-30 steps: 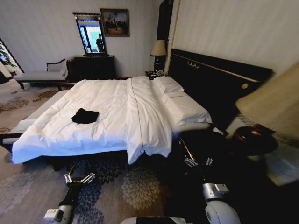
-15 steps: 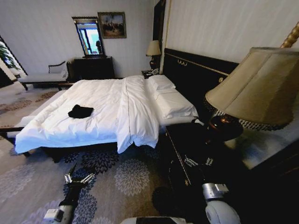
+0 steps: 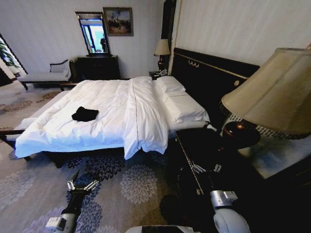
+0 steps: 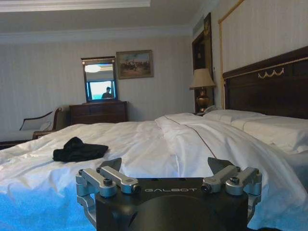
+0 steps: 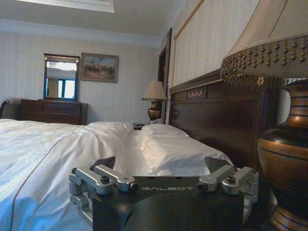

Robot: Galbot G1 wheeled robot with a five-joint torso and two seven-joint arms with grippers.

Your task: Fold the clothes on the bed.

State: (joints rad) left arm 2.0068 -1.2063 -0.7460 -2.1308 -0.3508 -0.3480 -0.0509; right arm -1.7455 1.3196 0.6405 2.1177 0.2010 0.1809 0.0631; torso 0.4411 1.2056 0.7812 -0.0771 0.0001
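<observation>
A table lamp with a fringed shade stands on a dark nightstand close at the robot's right, between the right gripper and the headboard. A second lamp sits at the bed's far side, by a dark dresser with a mirror and a framed picture on the wall above. A pale chaise rests against the far wall at left.

The bed runs left to right, pillows at the headboard end, its near edge facing the robot across patterned carpet. The black shirt lies crumpled in a small heap on the white duvet, toward the foot end and nearer the robot's side, its longer side roughly along the bed; how the garment itself is oriented cannot be told.

The left gripper points level forward above the bed's height, well short of the bed, fingers spread wide and empty. The right gripper, also spread and empty, points level forward above the nightstand's height. Open carpet lies between the left gripper and the bed's near edge; the nightstand and lamp crowd the right arm.
</observation>
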